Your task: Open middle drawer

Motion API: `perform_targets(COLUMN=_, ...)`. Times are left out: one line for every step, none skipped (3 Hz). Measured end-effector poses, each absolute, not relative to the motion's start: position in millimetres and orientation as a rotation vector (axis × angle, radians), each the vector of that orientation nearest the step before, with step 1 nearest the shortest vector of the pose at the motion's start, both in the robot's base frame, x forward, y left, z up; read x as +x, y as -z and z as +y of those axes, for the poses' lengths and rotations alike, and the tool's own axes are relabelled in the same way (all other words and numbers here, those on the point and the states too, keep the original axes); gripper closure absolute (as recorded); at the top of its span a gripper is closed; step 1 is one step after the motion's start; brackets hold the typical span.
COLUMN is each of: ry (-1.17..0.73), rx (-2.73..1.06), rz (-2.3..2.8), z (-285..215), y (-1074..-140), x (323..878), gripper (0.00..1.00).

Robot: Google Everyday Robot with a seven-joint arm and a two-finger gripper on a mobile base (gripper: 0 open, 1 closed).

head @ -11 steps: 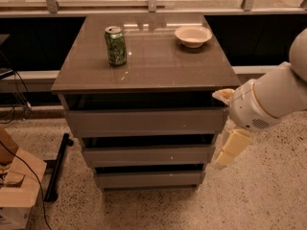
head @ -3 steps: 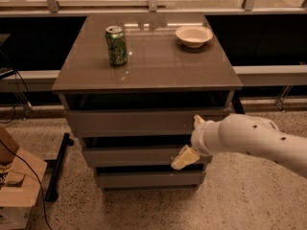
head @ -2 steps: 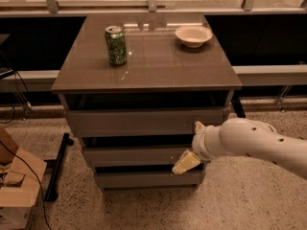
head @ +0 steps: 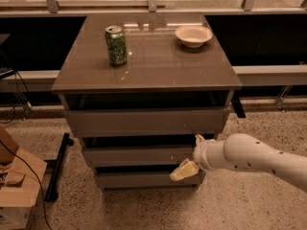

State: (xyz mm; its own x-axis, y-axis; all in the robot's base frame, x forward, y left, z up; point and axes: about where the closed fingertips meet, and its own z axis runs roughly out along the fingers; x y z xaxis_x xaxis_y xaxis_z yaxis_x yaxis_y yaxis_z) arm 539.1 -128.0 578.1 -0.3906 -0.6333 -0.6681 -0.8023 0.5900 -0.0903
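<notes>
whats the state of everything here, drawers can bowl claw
middle drawer, looks shut, no tray showing
top drawer, looks shut
bottom drawer, looks shut
can, upright
bowl, upright, looks empty
claw, low at the middle drawer's right end

Green can (head: 116, 44) and white bowl (head: 193, 35) stand apart on the cabinet top (head: 158, 68).

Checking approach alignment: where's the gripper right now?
In the camera view the gripper is low and right of centre, at the lower right corner of the middle drawer, just above the bottom drawer.
</notes>
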Motion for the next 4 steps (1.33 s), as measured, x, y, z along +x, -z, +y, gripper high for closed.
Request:
perform_targets(ry=-0.386, rx=-1.042, rz=2.112, z=-125.0, y=-551.8, x=548.8, gripper=0.00)
perform_targets(ry=-0.421, rx=-0.954, rz=2.080, z=-125.5, y=-527.8, x=562.8, gripper=0.00)
perform_targets(ry=-0.446, rx=-0.892, rz=2.064, z=-127.4, y=-506.9, x=576.9, gripper=0.00)
perform_targets(ry=-0.456, rx=-0.865, rz=2.062, z=-131.2, y=-490.1, x=591.8, gripper=0.00)
